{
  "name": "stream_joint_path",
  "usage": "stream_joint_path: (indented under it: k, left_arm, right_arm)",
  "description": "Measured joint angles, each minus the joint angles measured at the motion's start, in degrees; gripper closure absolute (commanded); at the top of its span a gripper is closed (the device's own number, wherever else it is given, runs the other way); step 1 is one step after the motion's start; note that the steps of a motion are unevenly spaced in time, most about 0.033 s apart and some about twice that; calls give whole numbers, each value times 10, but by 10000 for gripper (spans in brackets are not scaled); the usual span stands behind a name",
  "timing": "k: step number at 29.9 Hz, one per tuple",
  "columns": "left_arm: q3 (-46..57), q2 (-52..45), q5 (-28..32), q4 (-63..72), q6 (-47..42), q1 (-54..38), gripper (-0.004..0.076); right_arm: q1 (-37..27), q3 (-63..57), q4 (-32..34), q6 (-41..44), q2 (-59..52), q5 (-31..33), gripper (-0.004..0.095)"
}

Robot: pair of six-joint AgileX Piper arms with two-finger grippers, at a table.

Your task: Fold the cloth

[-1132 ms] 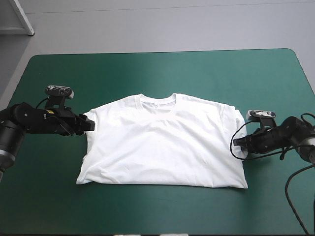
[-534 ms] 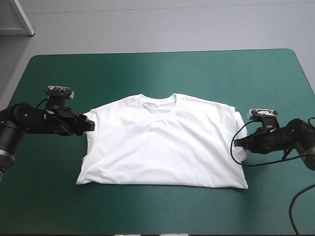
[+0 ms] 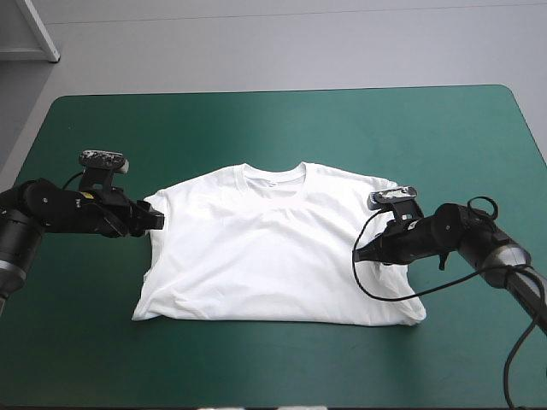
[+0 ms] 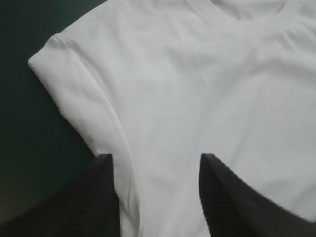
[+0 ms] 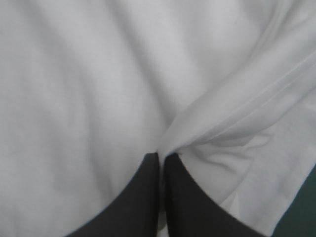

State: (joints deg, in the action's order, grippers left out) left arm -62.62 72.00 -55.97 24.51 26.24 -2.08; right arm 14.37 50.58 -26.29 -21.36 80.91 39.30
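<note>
I have the left gripper at the left sleeve edge of the T-shirt, fingers wide apart, gripping nothing. The T-shirt is spread flat, front up, with teal-green cover showing all round it. The right gripper is over the T-shirt's right part, pinched tight on a raised ridge of fabric. My read: first side fold barely begun, left side and every later fold not yet done.

A bench with a teal-green cover and rounded far corners is set on a plain grey floor. A white slanted bar is seen beyond its far left corner. Soft, even light is cast throughout.
</note>
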Motion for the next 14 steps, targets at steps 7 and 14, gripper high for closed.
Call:
stream_joint_path:
  k: [7, 14]
  left_arm:
    - [0, 0, -4, -2, 0, 0, 328]
    - [0, -36, -15, -26, -13, 0, 328]
  right_arm:
    - [1, 7, 15, 7, 17, 12, 362]
    - [1, 60, 60, 37, -56, 26, 372]
